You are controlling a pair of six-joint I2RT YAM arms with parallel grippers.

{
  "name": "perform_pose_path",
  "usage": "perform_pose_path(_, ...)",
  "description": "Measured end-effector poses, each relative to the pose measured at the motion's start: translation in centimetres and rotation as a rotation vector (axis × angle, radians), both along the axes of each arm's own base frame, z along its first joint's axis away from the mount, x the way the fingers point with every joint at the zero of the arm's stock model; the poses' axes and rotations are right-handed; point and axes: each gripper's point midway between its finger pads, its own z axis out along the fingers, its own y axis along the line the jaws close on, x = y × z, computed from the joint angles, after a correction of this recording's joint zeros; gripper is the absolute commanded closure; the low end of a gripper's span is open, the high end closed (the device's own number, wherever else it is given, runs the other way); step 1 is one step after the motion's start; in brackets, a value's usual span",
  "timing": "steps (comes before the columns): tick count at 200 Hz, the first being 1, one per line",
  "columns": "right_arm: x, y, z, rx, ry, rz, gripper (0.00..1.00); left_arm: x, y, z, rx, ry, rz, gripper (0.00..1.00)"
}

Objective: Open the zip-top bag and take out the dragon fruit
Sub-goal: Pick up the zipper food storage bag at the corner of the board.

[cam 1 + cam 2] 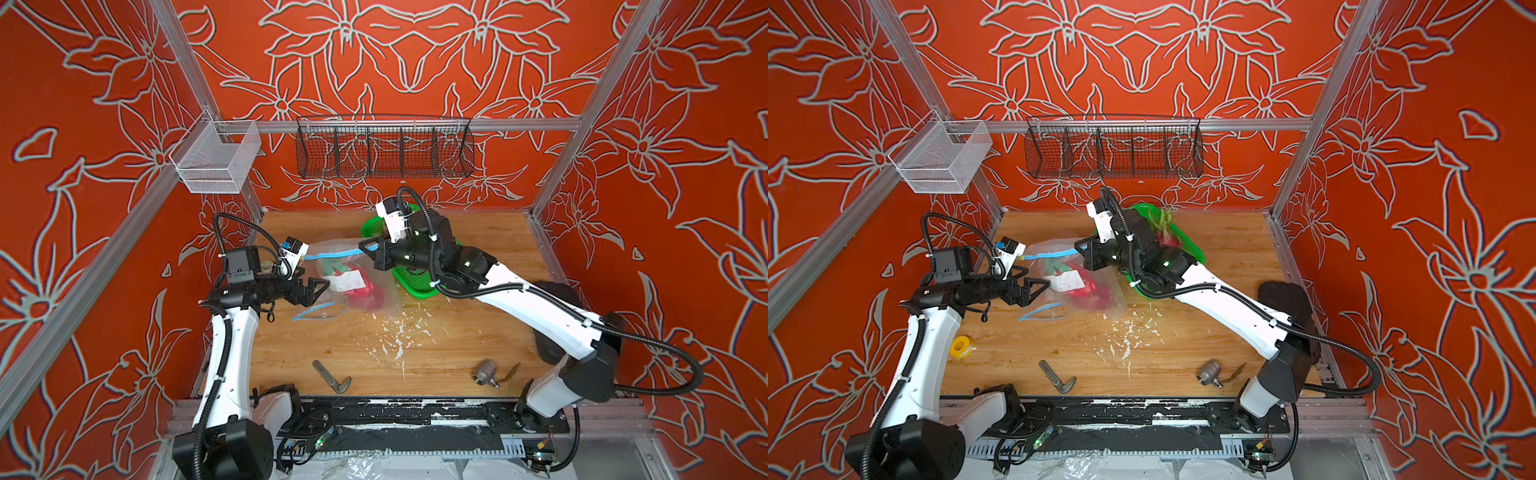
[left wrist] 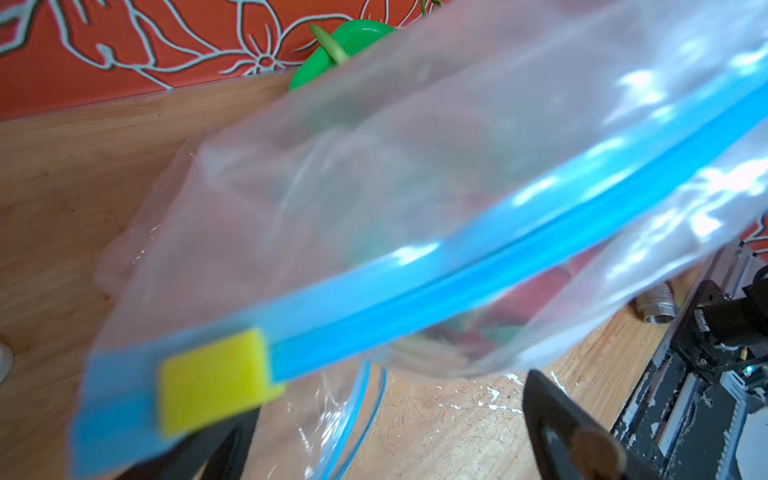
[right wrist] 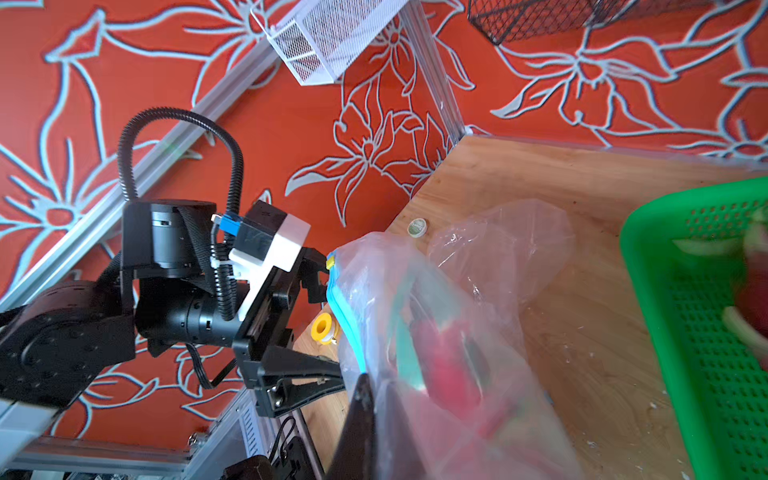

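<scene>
This is a robot test cell in a lab. An aluminium frame (image 1: 415, 124) boxes in the space, with posts rising at the left and right of both top views. Red floral-print walls (image 1: 415, 54) stand behind it. A wooden tabletop (image 1: 457, 345) fills the centre. The left arm (image 1: 224, 345) and right arm (image 1: 540, 307) stand on a black rail (image 1: 395, 415) along the bottom edge, among loose cables (image 1: 291, 446). A white mesh basket (image 1: 216, 160) at upper left and a black wire basket (image 1: 384, 149) at upper centre hang from the frame.
</scene>
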Motion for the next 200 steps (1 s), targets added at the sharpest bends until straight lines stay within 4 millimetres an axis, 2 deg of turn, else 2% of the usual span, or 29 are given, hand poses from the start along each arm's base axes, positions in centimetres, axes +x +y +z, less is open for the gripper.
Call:
perform_pose_path(12,0.3,0.6,-1.2,-0.014,0.020,0.009,1.00,-0.4,-0.1,-0.5,0.003,-0.007,-0.007,0.00)
perform_pose_path(25,0.4,1.1,-2.3,-0.029,0.040,0.022,1.00,-0.4,-0.1,-1.0,0.012,-0.020,-0.011,0.02)
perform_pose_path(48,0.5,1.3,-3.1,-0.041,0.052,0.025,1.00,0.0,0.3,-1.7,0.042,-0.049,-0.010,0.05)
perform_pose_path(74,0.9,0.7,-3.8,-0.039,0.059,0.021,1.00,0.6,0.9,-1.7,0.102,-0.102,-0.016,0.04)
perform_pose_path(94,1.0,0.0,-4.9,-0.046,0.078,0.025,1.00,1.2,1.1,-1.5,0.157,-0.160,-0.042,0.00)
perform_pose_path(113,0.7,-0.6,-5.8,-0.050,0.097,0.040,1.00,1.4,1.2,-1.6,0.212,-0.215,-0.082,0.02)
perform_pose_path(166,-1.7,-1.3,-4.4,-0.003,0.093,0.127,1.00,1.2,0.6,-2.3,0.310,-0.327,-0.210,0.03)
perform_pose_path(191,-2.6,-1.4,-3.8,0.019,0.091,0.160,1.00,1.4,0.4,-1.9,0.338,-0.380,-0.246,0.00)
perform_pose_path(200,-2.8,-1.4,-3.7,0.027,0.090,0.169,1.00,1.5,0.4,-1.8,0.345,-0.394,-0.251,0.03)
